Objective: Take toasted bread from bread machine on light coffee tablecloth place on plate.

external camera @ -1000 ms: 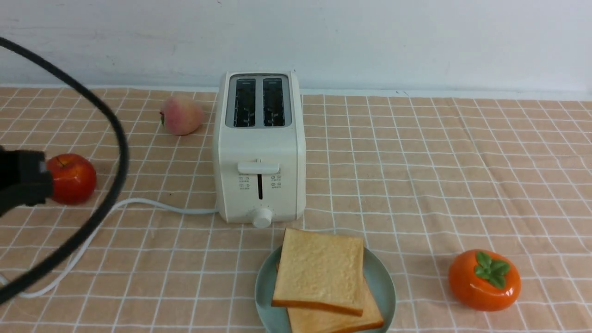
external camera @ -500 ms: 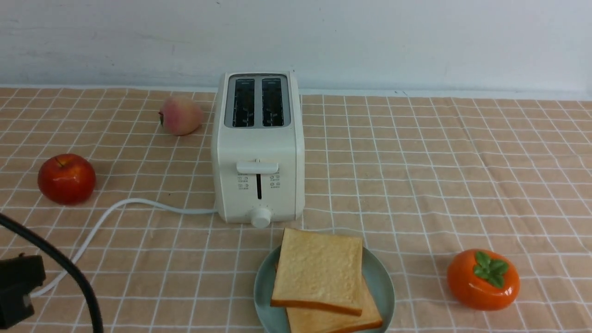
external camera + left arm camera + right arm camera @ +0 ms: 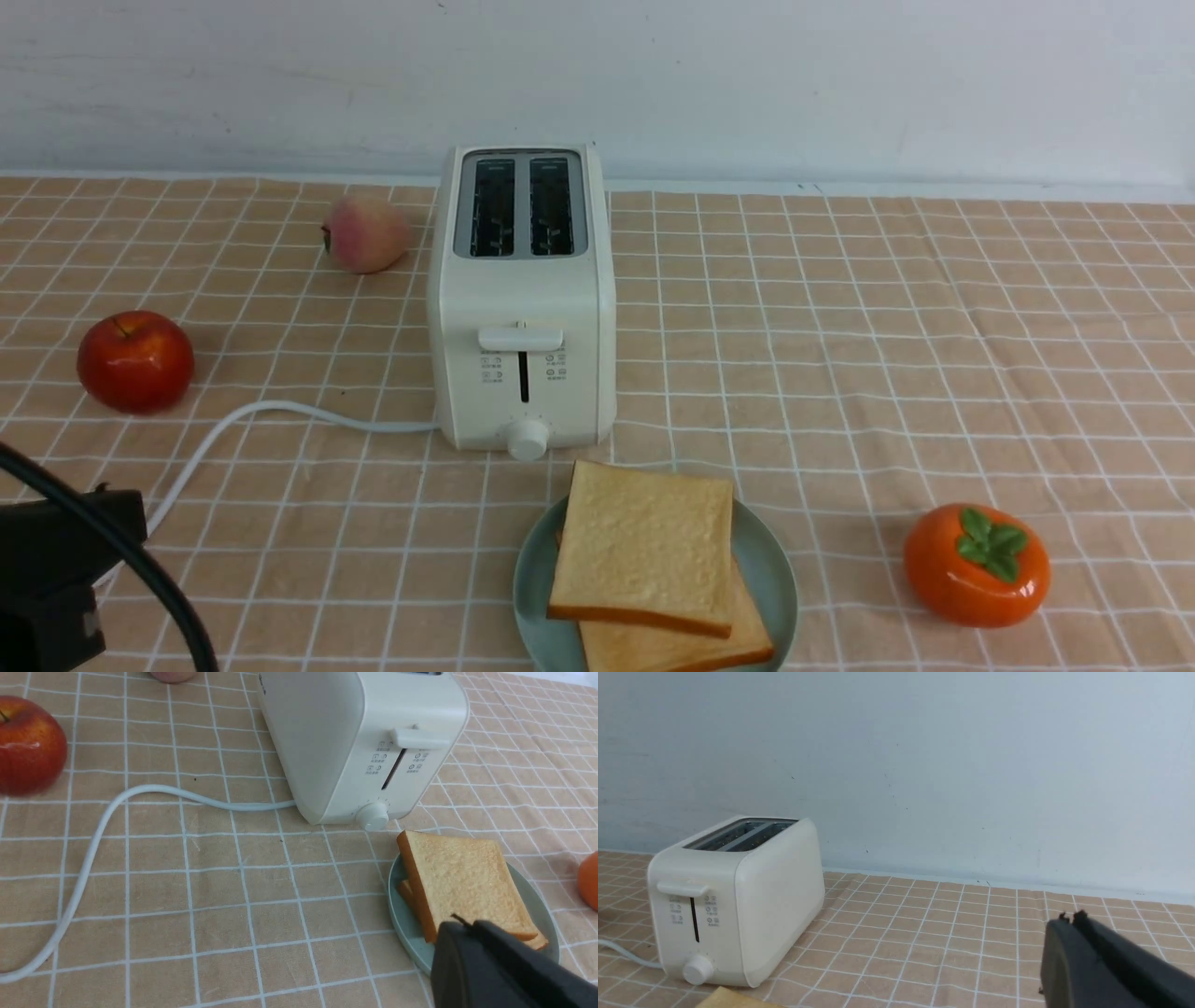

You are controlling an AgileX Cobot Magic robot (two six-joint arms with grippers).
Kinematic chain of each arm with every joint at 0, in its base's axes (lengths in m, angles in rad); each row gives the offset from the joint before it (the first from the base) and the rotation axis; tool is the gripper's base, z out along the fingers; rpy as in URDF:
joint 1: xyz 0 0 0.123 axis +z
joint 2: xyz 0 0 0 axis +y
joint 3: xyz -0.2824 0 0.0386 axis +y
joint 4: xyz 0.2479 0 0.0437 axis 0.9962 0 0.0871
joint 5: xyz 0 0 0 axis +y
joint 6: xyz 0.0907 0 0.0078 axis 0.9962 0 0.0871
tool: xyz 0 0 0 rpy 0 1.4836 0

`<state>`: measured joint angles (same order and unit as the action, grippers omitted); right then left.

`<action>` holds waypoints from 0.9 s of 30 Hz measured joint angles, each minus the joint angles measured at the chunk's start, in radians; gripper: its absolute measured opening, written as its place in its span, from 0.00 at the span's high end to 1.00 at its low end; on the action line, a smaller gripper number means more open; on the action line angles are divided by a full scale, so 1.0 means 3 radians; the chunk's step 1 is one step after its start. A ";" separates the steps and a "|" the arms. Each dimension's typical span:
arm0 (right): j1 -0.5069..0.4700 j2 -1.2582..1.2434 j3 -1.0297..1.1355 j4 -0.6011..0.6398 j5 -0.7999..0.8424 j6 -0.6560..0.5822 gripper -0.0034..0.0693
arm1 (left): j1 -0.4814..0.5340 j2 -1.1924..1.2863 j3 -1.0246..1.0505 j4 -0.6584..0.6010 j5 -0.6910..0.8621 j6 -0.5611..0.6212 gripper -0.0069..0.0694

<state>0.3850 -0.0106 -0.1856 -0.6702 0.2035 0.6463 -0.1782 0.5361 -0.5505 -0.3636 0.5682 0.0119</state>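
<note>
Toasted bread (image 3: 644,546): two slices lying stacked on plate (image 3: 780,583), upper one sitting skewed and overhanging far rim. Plate resting on tablecloth (image 3: 887,327), just in front of bread machine (image 3: 523,308). Left gripper (image 3: 461,923) hanging at left, apart from plate, jaws pressing together, gripping nothing. Right gripper (image 3: 1069,917) hanging off to right of bread machine, jaws likewise meeting, carrying nothing.

Bread machine (image 3: 523,299) mid tablecloth (image 3: 887,327), lever at top of track. Plate (image 3: 770,569) just beside at its 5 o'clock; toasted bread (image 3: 644,546), two slices stacked, on it. Peach (image 3: 366,233) at 10, apple (image 3: 135,361) at 8, persimmon (image 3: 977,565) at 4. Cord (image 3: 233,420) trails toward 8. Black left arm housing (image 3: 56,579) in frame's 7 o'clock corner.
</note>
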 joint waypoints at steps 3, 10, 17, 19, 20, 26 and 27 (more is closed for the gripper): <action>0.0000 0.0000 0.0000 -0.0015 0.0002 0.0009 0.96 | 0.0000 0.0000 0.0000 -0.0049 -0.0004 0.0000 0.93; 0.0000 -0.0004 0.0000 -0.0025 -0.0001 0.0009 0.97 | 0.0000 0.0000 0.0000 -0.0110 -0.0030 0.0001 0.93; 0.0000 -0.0004 0.0000 -0.0033 -0.0001 0.0009 0.96 | 0.0000 0.0000 0.0000 -0.0110 -0.0031 0.0001 0.93; 0.0000 -0.0004 0.0000 -0.0050 -0.0001 0.0009 0.95 | 0.0000 0.0000 0.0000 -0.0110 -0.0031 0.0001 0.93; 0.0000 -0.0004 0.0000 -0.0054 -0.0001 0.0009 0.95 | 0.0000 0.0000 0.0000 -0.0110 -0.0031 0.0001 0.93; 0.0000 -0.0004 0.0000 -0.0062 -0.0001 0.0009 0.95 | 0.0000 0.0000 0.0000 -0.0112 -0.0031 0.0001 0.93; 0.0000 -0.0004 0.0000 -0.0062 -0.0001 0.0009 0.95 | 0.0000 -0.0008 0.0008 -0.0112 -0.0040 0.0004 0.93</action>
<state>0.3850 -0.0117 -0.1856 -0.6889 0.2032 0.6489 -0.1782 0.5338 -0.5481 -0.3973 0.5562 0.0130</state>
